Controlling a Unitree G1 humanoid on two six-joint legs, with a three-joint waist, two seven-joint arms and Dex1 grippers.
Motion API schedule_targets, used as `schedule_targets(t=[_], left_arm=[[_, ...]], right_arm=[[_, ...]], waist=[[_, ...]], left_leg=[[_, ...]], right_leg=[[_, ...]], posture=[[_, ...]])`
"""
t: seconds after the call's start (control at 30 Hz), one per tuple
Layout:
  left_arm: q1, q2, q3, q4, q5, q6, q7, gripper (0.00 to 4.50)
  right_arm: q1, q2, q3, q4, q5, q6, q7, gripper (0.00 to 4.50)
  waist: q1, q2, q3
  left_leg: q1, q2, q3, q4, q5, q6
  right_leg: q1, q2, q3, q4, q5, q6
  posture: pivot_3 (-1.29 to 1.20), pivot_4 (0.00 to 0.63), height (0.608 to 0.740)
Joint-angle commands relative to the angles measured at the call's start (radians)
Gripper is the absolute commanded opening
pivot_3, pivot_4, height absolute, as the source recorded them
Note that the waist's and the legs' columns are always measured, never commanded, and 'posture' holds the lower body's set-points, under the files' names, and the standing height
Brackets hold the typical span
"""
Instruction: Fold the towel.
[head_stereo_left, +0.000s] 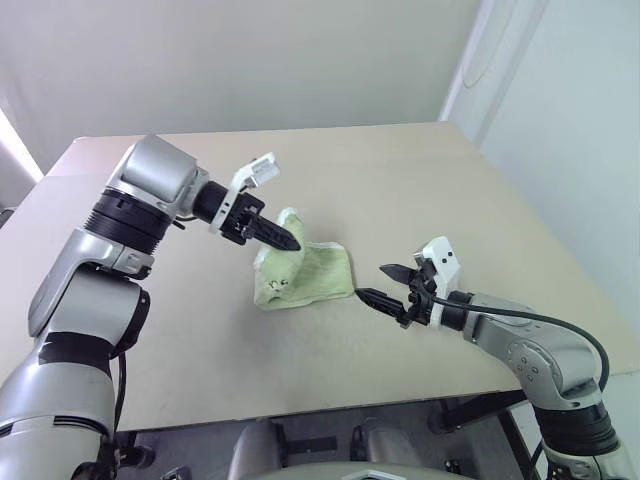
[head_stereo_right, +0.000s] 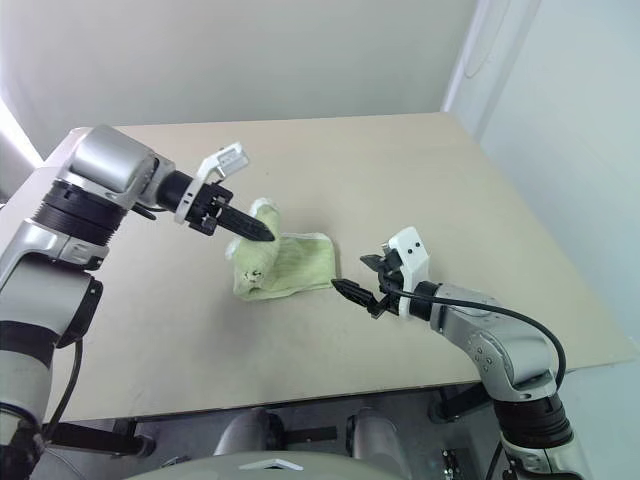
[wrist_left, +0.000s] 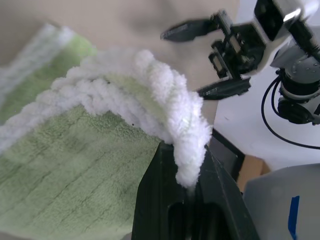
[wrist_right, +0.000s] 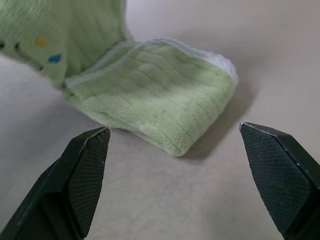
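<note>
Left gripper (head_stereo_left: 285, 240) fingertips buried in the towel (head_stereo_left: 318, 272) – pinched edge partly masked. Dark marks near its corner at seven o'clock too small to read. Towel cut off at nine o'clock in the right wrist view – underside unseen against the table (head_stereo_left: 400, 180).

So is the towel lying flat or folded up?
Partly folded. The towel is doubled over on the table, and the left claw pinches one white edge, lifting it up.

Free room: I see bare table (head_stereo_left: 420, 180) across the frame's upper half.
Obstacle: towel (head_stereo_left: 315, 272) at centre, between my grippers.
</note>
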Motion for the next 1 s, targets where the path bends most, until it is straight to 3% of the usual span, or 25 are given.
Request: schedule_targets(t=[0.03,0.23,0.37,0.57,1.0], left_arm=[[-0.008,-0.065,-0.007,0.056,-0.011,0.023,0.082,0.01],[-0.043,-0.204,0.063,0.277,0.026,-0.014,0.273,0.01],[-0.083,-0.212,0.095,0.39,0.031,-0.04,0.311,0.01],[-0.149,-0.199,0.132,0.482,0.036,-0.042,0.342,0.01],[-0.124,-0.343,0.195,0.543,0.069,-0.183,0.428,0.01]], right_arm=[[-0.012,0.016,-0.026,-0.002,-0.011,-0.027,-0.017,4.36],[0.001,0.031,-0.034,0.002,-0.024,-0.034,-0.039,4.36],[0.021,0.032,-0.044,-0.014,-0.017,-0.027,-0.047,4.36],[0.036,0.035,-0.051,-0.018,-0.015,-0.024,-0.055,4.36],[0.035,0.053,-0.042,0.012,-0.053,-0.033,-0.069,4.36]], waist=[[0.003,0.0,0.0],[0.002,0.0,0.0],[-0.001,0.0,0.0],[0.0,0.0,0.0],[0.002,0.0,0.0]], left_leg=[[0.0,0.0,0.0,0.0,0.0,0.0],[0.0,-0.001,0.0,0.001,0.0,0.0],[-0.001,-0.001,0.0,0.001,0.0,0.0],[-0.001,-0.001,0.0,0.001,0.0,0.0],[-0.001,-0.002,0.001,0.002,0.0,0.0]], right_leg=[[0.0,0.0,0.0,0.0,0.0,0.0],[0.0,-0.001,0.001,0.001,0.002,0.003],[-0.002,0.0,0.001,0.002,0.002,0.004],[-0.002,0.0,0.001,0.004,0.002,0.003],[-0.003,-0.001,0.002,0.005,0.002,0.003]], posture=[[0.0,0.0,0.683],[0.0,0.0,0.683],[0.0,0.0,0.683],[0.0,0.0,0.683],[0.0,0.0,0.683]])
